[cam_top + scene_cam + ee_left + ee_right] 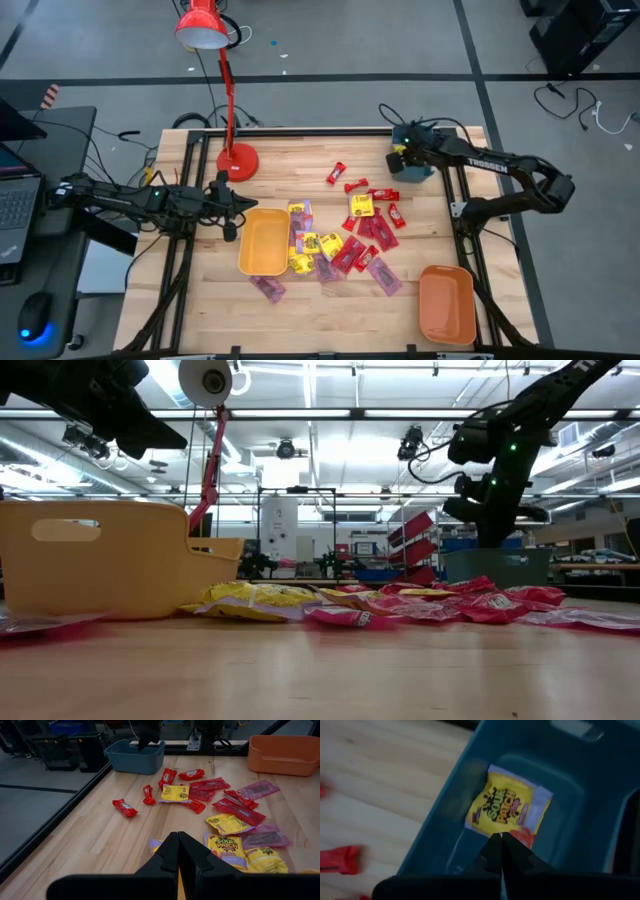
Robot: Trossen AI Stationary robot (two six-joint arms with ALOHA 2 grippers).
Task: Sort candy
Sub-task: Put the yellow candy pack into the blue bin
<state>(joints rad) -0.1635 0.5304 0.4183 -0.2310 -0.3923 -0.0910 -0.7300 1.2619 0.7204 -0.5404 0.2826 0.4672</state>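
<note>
Left claw pinched shut, nothing in it, hovering just left of the yellow-orange plastic tray. Left wrist view shows its closed fingertips over the pale wooden slat surface, with the scattered candy ahead of it: red wrappers, yellow packets with dark print, pinkish-purple packets, mostly to the claw's right in the high view.

Right claw also shut, but holding a yellow Sour Patch packet, hanging over the teal plastic bin at the surface's far right edge. Only the right wrist view sees inside the bin: the yellow Sour Patch packet is held above its floor, at the fingertips. High view shows part of the packet beside the claw.

An orange plastic tray sits near the front right corner, well apart from the right claw.

A red desk lamp stands behind the left claw. Low view shows the candy pile edge-on, workshop racks and ceiling strip lights beyond.
</note>
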